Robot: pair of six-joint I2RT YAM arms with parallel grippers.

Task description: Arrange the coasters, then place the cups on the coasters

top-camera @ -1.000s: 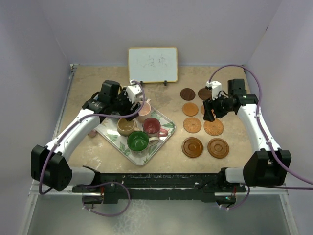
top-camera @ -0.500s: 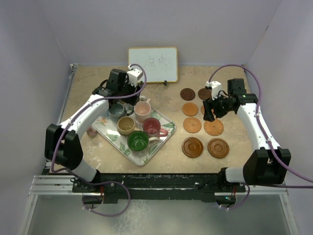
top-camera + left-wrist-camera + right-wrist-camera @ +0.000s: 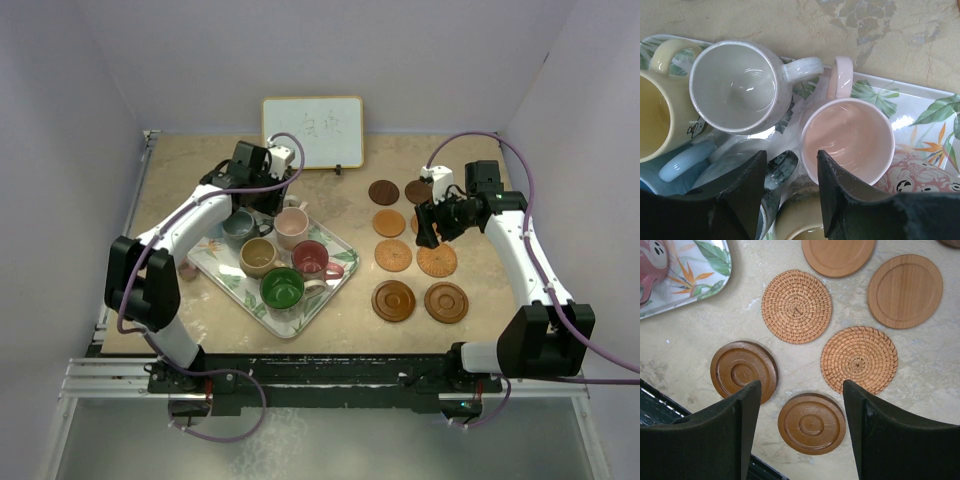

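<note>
Left tool [image 3: 791, 159] hangs spread over the cups [image 3: 847, 137] on the leaf tray [image 3: 920, 107], toward the table's [image 3: 790, 20] 9 o'clock. Right tool [image 3: 801, 387], likewise spread, hovers above the coasters [image 3: 796, 306] at 3 o'clock.

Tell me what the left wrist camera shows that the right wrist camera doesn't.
Only the left wrist view: cups crowded together and seen from above, namely the off-white cup, the pink cup and part of the yellow cup.
Only the right wrist view: coasters lying on the table, namely two woven coasters, two dark ringed coasters and two smooth light coasters, one of them cut off by the frame.
Both: the leaf-patterned tray and the beige table.
</note>
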